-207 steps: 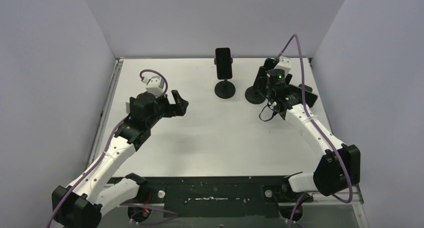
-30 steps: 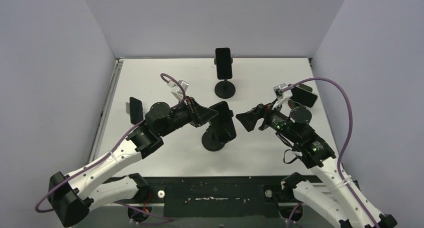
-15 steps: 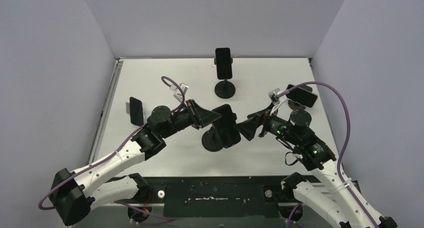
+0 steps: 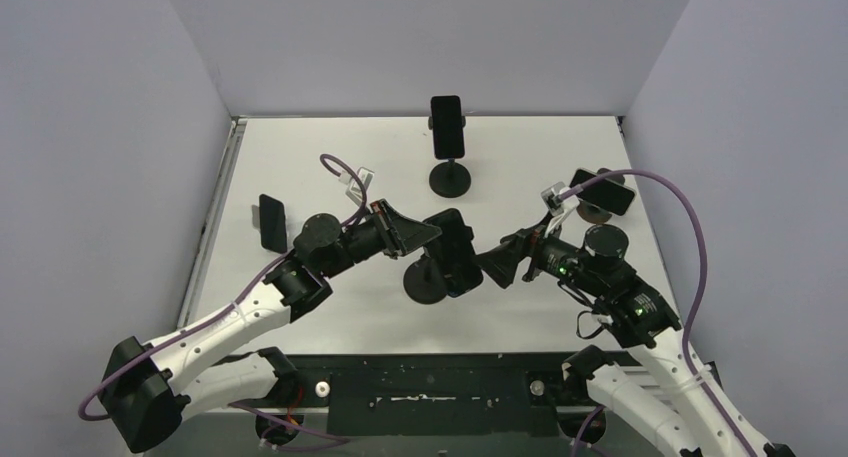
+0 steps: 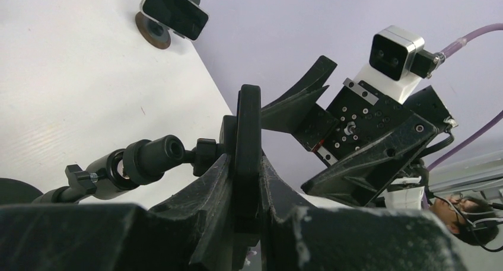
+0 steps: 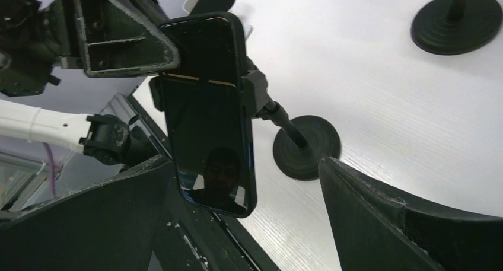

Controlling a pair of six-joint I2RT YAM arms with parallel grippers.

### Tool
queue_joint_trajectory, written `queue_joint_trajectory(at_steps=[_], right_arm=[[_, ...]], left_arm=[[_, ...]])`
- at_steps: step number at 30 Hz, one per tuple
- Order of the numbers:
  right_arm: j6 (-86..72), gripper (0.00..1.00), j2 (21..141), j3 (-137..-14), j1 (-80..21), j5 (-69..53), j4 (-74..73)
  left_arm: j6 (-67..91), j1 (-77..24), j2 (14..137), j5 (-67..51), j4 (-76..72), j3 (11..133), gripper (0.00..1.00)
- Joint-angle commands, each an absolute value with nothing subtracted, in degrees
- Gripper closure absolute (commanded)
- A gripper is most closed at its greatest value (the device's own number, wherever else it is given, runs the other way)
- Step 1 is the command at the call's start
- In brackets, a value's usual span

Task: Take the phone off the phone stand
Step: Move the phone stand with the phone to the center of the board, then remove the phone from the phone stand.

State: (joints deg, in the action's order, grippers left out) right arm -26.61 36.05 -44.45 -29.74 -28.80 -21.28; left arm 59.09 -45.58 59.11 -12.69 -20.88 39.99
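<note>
Right wrist view: the phone (image 6: 207,111), clipped in its stand (image 6: 305,146), sits between the wide-spread, empty fingers of the right gripper (image 4: 495,260); the left gripper (image 5: 246,170) pinches its upper end flat. It looks rigid, with slick glass, so the long edges seem the safest hold.

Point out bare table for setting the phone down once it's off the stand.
Free: far-left corner of the table, bordered by the flat phone and the far stand; far-right strip between that stand and the right mounted phone. Crowded: centre, where the left gripper clamps the phone and the right gripper, jaws open, faces it.
</note>
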Motion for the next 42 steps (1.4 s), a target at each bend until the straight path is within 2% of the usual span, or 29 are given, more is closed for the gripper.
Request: queue_joint_trajectory(at_steps=[1,8,15,18,23,28,32,37,42], right_arm=[[-22.6,0.0,38.5,-50.4,-30.1,-22.1,-26.1],[-14.0,0.0,45.6,-63.5,-30.1,-12.7,-29.6],[-11.8,0.0,54.3,-74.0,-32.3,-3.4,-35.4],[-12.3,0.0,54.7,-75.0,-37.5,3.6,-36.7],[-15.4,0.0,56.6,-75.7,-53.5,20.8,-39.7],[-17.9,0.0,59.2,-77.5,-64.0,29.8,-42.3],[-21.1,0.0,60.9,-77.3,-76.1,43.0,-44.5],[-23.7,0.0,57.8,-72.6,-79.4,47.4,-38.8],[-34.6,0.0,56.8,-69.4,-79.3,54.1,-38.8]], left_arm=[[56.9,-44.7,58.5,-11.4,-14.6,42.0,1.0],[55.1,-44.7,58.0,-10.9,-13.8,41.6,1.0],[54.5,-44.7,57.4,-10.6,-13.5,41.1,1.0],[54.2,-44.7,57.0,-10.1,-13.0,40.5,1.0],[54.0,-44.7,56.7,-9.8,-12.6,40.2,1.0],[53.7,-44.7,56.7,-9.0,-11.5,39.9,1.0],[53.7,-44.8,56.8,-9.0,-11.2,39.7,1.0],[53.6,-44.7,56.8,-8.8,-11.0,39.5,1.0],[53.4,-44.7,57.3,-8.8,-10.9,39.8,1.0]])
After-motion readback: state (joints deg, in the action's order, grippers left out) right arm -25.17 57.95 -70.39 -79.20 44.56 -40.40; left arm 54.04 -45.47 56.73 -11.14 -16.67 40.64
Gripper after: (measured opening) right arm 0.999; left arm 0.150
